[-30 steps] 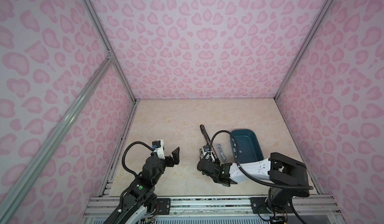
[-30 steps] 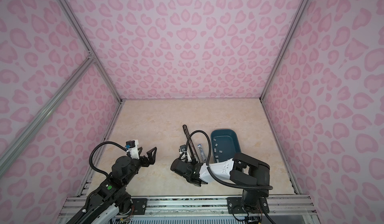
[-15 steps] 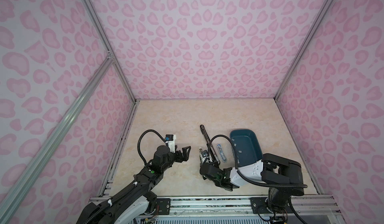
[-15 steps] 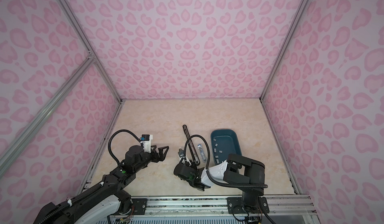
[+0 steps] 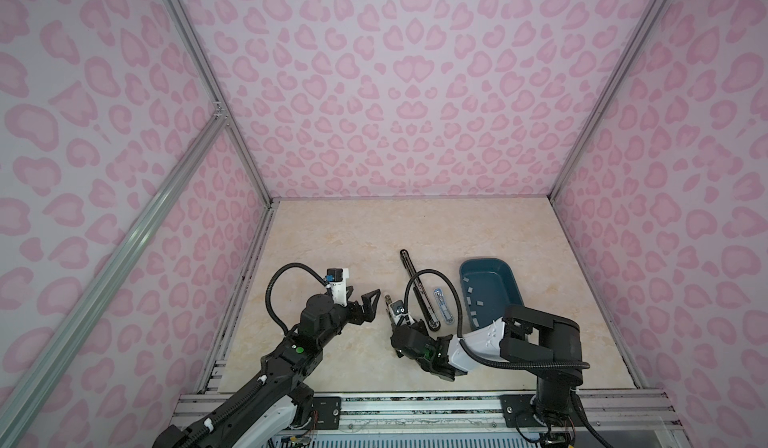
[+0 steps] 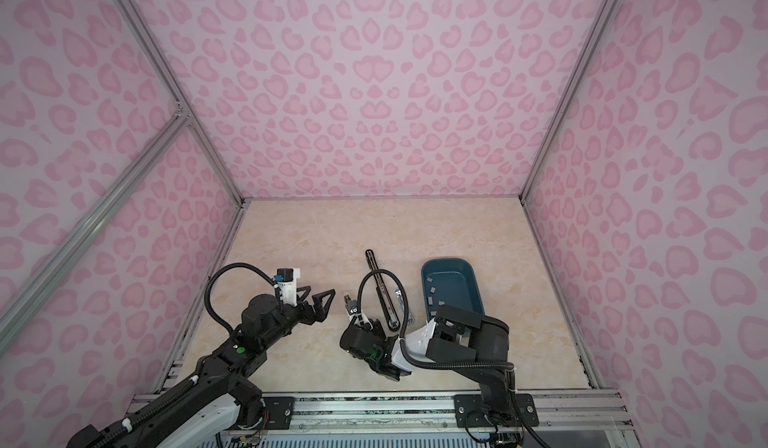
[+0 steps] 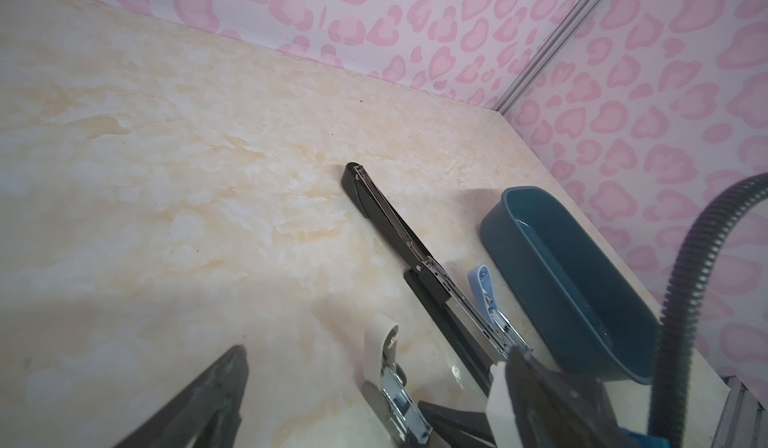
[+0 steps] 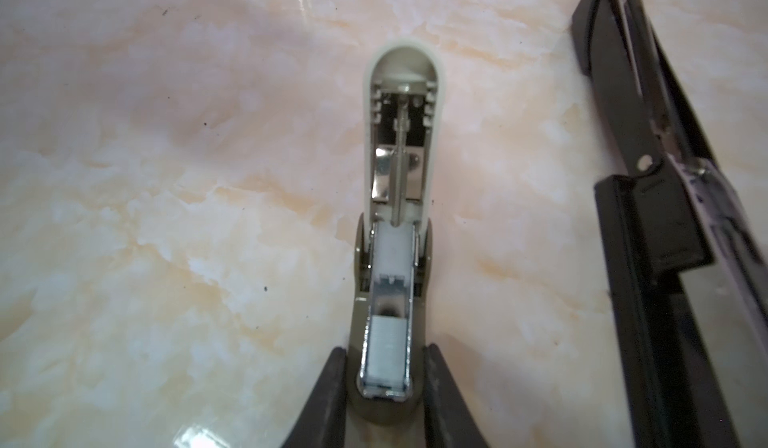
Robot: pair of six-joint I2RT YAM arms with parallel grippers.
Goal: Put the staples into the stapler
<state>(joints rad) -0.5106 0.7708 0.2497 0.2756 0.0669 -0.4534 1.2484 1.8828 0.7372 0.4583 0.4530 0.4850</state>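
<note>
A small beige stapler (image 8: 399,143) lies folded open on the marble floor, and a pale strip of staples (image 8: 386,350) sits in its metal channel. My right gripper (image 8: 384,388) is shut on the stapler's olive base, one finger pressed to each side. In both top views it (image 5: 400,323) is near the front centre. More loose staples (image 5: 468,299) lie in the blue tray (image 5: 484,261). Just left of the stapler, my left gripper (image 5: 361,304) hovers wide open and holds nothing. In its wrist view the stapler (image 7: 380,342) lies between its fingers (image 7: 216,392).
A long black stapler (image 5: 415,284) lies open right of the beige one, close to my right gripper. Between it and the tray lies a small blue stapler (image 5: 441,307). My right arm's cable (image 5: 432,273) arches over them. Pink patterned walls enclose the floor.
My left arm has reached forward and rightward, bringing its open gripper close to the beige stapler. My right gripper has narrowed onto the stapler's base.
</note>
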